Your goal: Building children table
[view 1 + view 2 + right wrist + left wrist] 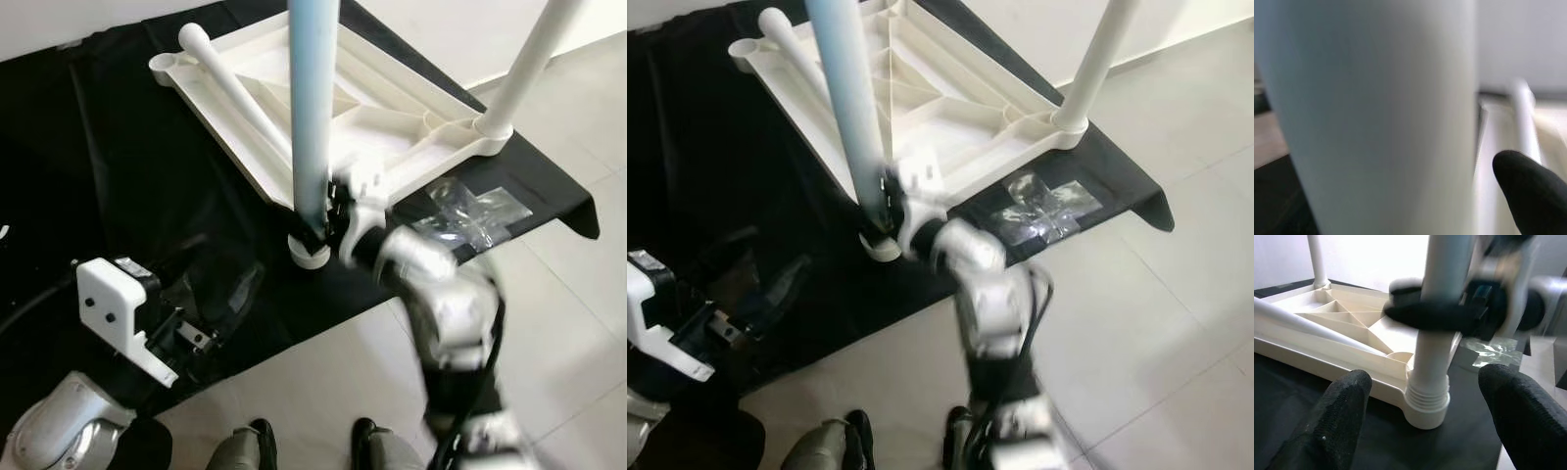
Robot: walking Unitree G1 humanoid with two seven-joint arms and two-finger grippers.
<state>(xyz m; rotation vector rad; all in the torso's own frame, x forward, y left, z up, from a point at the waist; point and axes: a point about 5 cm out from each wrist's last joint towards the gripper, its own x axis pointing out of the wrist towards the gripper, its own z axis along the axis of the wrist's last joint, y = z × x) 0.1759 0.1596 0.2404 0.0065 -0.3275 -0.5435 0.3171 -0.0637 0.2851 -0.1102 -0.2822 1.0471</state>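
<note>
A white plastic table (392, 127) lies upside down on a black cloth (147, 186). One pale leg (312, 108) stands upright in the threaded corner socket (310, 255) nearest me. My right gripper (328, 211) is open around this leg just above the socket; its black fingers (1440, 313) are on either side of the tube. A second leg (524, 64) stands in the right corner. A third leg (235, 88) lies loose across the ribbed underside. My left gripper (191, 338) hovers low over the cloth, left of the socket, open, with its fingers (1342, 416) wide apart and holding nothing.
A clear plastic bag (470, 215) lies on the cloth by the table's right corner. The cloth's front edge meets pale floor tiles (568, 323). My own feet (260, 441) stand on the tiles close to that edge.
</note>
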